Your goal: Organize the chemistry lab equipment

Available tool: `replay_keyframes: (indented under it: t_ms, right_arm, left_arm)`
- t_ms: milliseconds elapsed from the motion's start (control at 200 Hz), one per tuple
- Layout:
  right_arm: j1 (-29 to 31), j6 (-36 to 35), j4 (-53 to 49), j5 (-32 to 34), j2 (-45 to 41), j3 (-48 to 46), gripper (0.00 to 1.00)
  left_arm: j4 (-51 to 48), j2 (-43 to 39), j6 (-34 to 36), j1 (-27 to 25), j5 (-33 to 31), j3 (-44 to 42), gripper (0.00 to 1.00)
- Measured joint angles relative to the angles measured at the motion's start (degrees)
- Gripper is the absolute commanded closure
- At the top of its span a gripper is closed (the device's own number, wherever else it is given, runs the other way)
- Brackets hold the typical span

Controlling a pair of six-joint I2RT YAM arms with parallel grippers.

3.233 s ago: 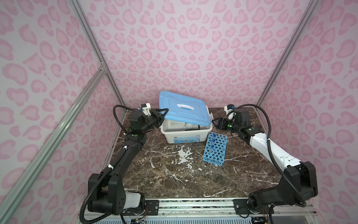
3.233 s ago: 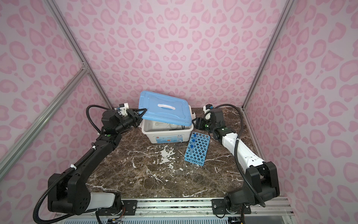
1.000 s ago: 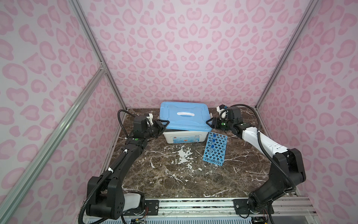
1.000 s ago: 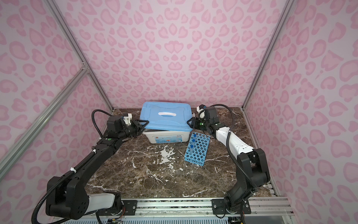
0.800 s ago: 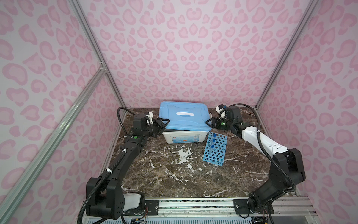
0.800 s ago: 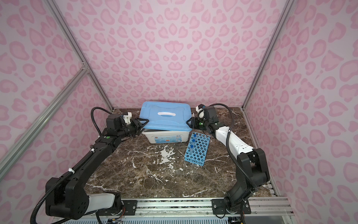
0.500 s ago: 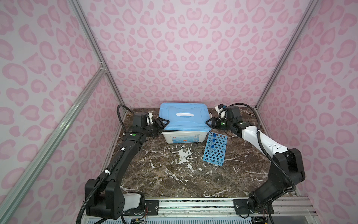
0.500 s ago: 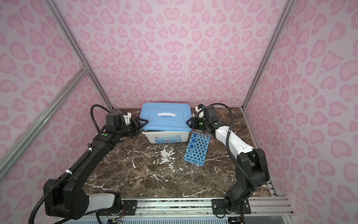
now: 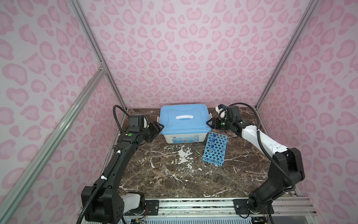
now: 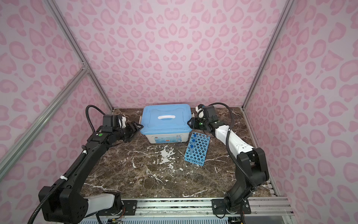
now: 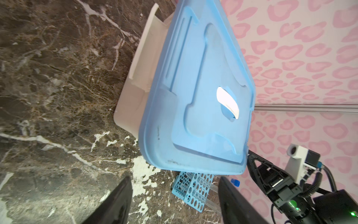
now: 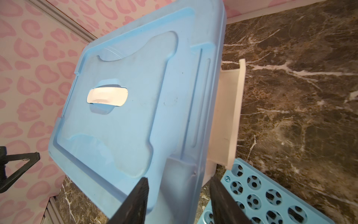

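The blue perforated rack lies on the marble, front right of the box, with three blue-capped tubes in it. The blue lid rests on the white storage box; the rest of the chemistry lab equipment is hidden. My left gripper stands open just off the lid's left edge, holding nothing. My right gripper straddles the lid's right edge, jaws apart with a gap beside the rim.
The box stands at the back middle, close to the pink patterned rear wall. White latch flaps stick out from the box's sides. Metal frame posts rise at the back corners.
The lid, earlier held up tilted by my left gripper alone, now lies flat on the box. In the last second my left gripper opened and came off the lid's edge. The right arm stayed put.
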Motion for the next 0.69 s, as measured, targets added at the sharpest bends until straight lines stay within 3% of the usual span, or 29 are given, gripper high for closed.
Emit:
replay_keyframes:
  t_ms: [325, 570, 695]
  right_arm:
    - [-1.1, -0.2, 0.1, -0.1, -0.6, 2.4, 0.31]
    - [-5.0, 0.5, 0.4, -1.6, 1.6, 4.6, 0.22]
    - [-6.3, 1.6, 1.0, -4.3, 4.4, 5.3, 0.2]
  left_arm:
    - [-0.7, 3.4, 4.6, 2.1, -2.4, 2.2, 0.25]
    - [1.2, 10.7, 11.8, 4.7, 0.9, 6.5, 0.09]
    - [3.6, 14.1, 14.8, 6.1, 3.8, 7.6, 0.06]
